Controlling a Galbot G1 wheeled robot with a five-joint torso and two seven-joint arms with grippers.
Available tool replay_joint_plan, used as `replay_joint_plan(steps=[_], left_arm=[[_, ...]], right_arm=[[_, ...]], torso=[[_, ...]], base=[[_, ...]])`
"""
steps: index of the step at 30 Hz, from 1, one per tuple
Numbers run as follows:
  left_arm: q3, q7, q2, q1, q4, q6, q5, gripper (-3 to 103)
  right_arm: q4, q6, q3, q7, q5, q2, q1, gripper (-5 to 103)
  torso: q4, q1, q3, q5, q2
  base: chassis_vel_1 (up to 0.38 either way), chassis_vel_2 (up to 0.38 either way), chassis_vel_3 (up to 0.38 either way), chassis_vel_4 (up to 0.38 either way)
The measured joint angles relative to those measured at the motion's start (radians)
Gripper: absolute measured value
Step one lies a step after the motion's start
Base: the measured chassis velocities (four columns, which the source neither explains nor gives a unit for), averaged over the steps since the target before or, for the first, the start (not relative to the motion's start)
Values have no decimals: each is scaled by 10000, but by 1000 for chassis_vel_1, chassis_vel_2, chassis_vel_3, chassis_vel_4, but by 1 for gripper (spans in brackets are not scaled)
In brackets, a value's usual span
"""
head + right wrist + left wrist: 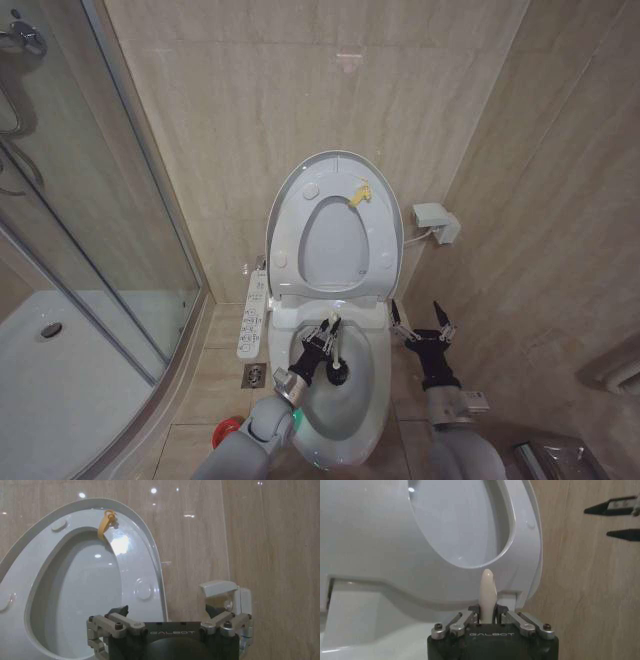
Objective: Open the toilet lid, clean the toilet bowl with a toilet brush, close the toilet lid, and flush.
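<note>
The toilet lid (335, 245) stands raised against the wall with the seat ring (300, 195) and its yellow tag (357, 195) in front of it. Below lies the white toilet bowl (365, 400). My left gripper (328, 335) hangs over the bowl, shut on the toilet brush handle (338, 348), whose lower end reaches down inside the bowl. In the left wrist view the handle (487, 588) sticks up between the closed fingers of the left gripper (488, 612). My right gripper (416, 312) is open and holds nothing, just right of the bowl's rear. The raised lid (85, 592) shows ahead of it.
A red holder cup (228, 430) sits on the floor left of the bowl. The button panel (254, 315) and a floor drain (254, 375) are beside it. A glass shower screen (100, 200) bounds the left. A wall box (437, 222) and tiled wall close the right.
</note>
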State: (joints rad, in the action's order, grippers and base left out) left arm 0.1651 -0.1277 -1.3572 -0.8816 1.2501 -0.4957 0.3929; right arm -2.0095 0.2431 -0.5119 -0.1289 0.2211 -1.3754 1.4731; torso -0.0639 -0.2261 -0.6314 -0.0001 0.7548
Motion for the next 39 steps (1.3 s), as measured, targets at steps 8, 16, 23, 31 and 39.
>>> replay_joint_plan(steps=[8, 16, 23, 31, 39], left_arm=[[95, 189, 28, 32, 761, 9, -444, 21], [457, 116, -265, 154, 359, -19, -218, 21], [626, -85, -354, 350, -285, -63, 142, 21], [58, -116, 36, 720, -926, -207, 120, 21], [95, -29, -65, 762, 20, -195, 16, 21]], right_arm=[[0, 0, 0, 0, 0, 0, 0, 100], [0, 0, 0, 0, 0, 0, 0, 100], [0, 0, 0, 0, 0, 0, 0, 100], [0, 0, 0, 0, 0, 0, 0, 100], [0, 0, 0, 0, 0, 0, 0, 100]], torso=[[0, 0, 0, 0, 0], [0, 0, 0, 1, 0], [0, 1, 1, 0, 0], [4, 2, -1, 1, -1], [-1, 2, 0, 1, -1]], base=[[0, 0, 0, 0], [0, 0, 0, 0], [0, 0, 0, 0], [0, 0, 0, 0], [0, 0, 0, 0]])
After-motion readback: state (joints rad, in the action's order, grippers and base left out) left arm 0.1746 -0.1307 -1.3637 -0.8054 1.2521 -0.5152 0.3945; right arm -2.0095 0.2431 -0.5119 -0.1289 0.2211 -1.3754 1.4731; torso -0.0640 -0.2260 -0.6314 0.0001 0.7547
